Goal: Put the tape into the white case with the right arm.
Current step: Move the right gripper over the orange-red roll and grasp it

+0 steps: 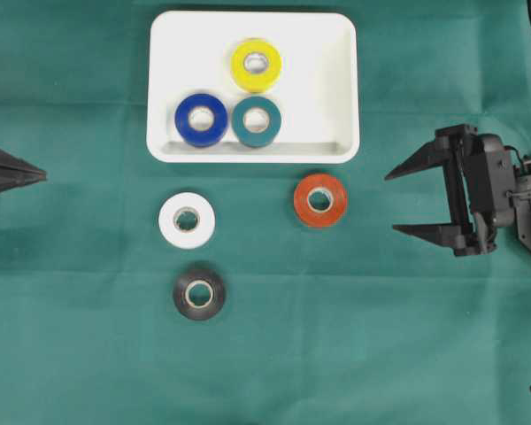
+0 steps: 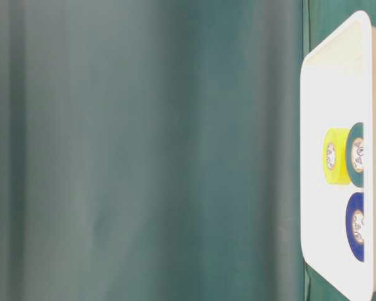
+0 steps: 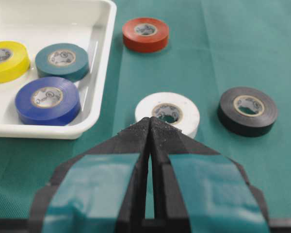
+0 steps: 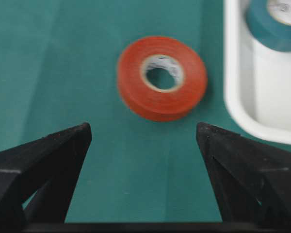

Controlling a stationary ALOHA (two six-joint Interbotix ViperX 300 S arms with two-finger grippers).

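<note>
1. White case (image 1: 253, 35) lying flat on green cloth (image 1: 88, 336); taken as landmark for all below.
2. Inside white case: yellow roll (image 1: 256, 64) near the middle, blue roll (image 1: 202, 119) and teal roll (image 1: 256, 121) touching side by side against the case's near rim.
3. Outside white case, just beyond that near rim: red roll (image 1: 320, 200) off the case's right corner, lying flat on the cloth, apart from the case.
4. Farther from white case: white roll (image 1: 187, 220), then black roll (image 1: 199, 293) beyond it, both flat, neither touching the other.
5. Right gripper (image 1: 405, 202) well to the right of white case, pincer spread wide, nothing between the tips, pointing at the red roll without touching it.
6. Left gripper (image 3: 150, 122) well to the left of white case, pincer pressed together, clamped on nothing, tips aimed toward the white roll.
</note>
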